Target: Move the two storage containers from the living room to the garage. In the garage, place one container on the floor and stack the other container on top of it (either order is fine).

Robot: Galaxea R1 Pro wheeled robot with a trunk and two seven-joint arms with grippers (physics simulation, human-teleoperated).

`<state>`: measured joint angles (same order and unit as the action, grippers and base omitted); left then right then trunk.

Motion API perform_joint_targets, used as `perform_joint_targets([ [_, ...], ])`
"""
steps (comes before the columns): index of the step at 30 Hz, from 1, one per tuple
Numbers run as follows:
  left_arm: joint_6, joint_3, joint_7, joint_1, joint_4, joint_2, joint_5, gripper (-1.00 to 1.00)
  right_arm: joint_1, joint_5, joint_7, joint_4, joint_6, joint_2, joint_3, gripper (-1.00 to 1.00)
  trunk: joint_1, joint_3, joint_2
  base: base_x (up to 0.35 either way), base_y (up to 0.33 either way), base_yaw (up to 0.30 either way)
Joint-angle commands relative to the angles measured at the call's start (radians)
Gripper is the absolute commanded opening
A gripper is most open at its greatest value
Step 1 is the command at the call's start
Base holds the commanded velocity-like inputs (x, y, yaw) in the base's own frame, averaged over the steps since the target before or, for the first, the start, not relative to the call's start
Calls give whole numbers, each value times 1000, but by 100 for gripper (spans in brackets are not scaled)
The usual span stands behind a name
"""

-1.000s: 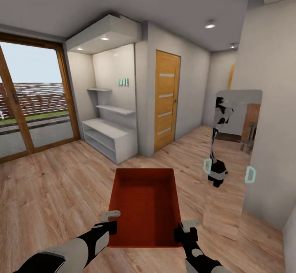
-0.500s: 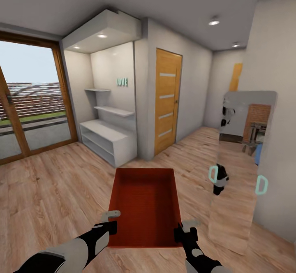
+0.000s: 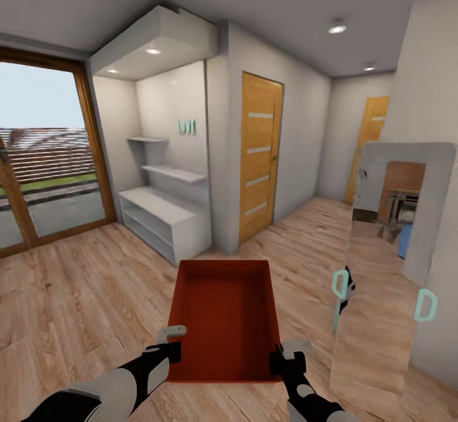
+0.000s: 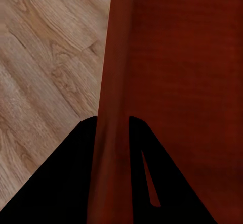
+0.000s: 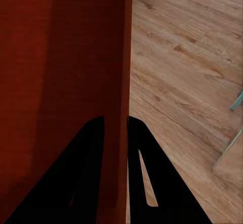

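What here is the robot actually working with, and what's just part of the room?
Working with:
- red bin, carried between both arms
- left fingers clamped on its left wall
- right fingers clamped on its right wall

Just part of the room:
- wood floor
- white shelves
- wooden door
- leaning mirror
- glass doors

Orange-red storage container (image 3: 226, 317), light wood-plank floor (image 3: 70, 295), orange-wood door (image 3: 259, 155).

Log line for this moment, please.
phase: carrying | held: storage container | left hand: on left wall | right hand: on right wall | place: wood-plank floor
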<state>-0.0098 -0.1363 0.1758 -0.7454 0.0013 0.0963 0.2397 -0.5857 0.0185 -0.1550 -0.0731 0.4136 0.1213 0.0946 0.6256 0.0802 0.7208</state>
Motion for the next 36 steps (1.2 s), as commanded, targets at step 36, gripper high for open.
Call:
perform_joint_targets([
  [36, 1, 53, 4, -2, -2, -10, 1, -100, 0, 6, -14, 1, 1, -8, -3, -100, 1, 2, 1, 317, 173, -242],
])
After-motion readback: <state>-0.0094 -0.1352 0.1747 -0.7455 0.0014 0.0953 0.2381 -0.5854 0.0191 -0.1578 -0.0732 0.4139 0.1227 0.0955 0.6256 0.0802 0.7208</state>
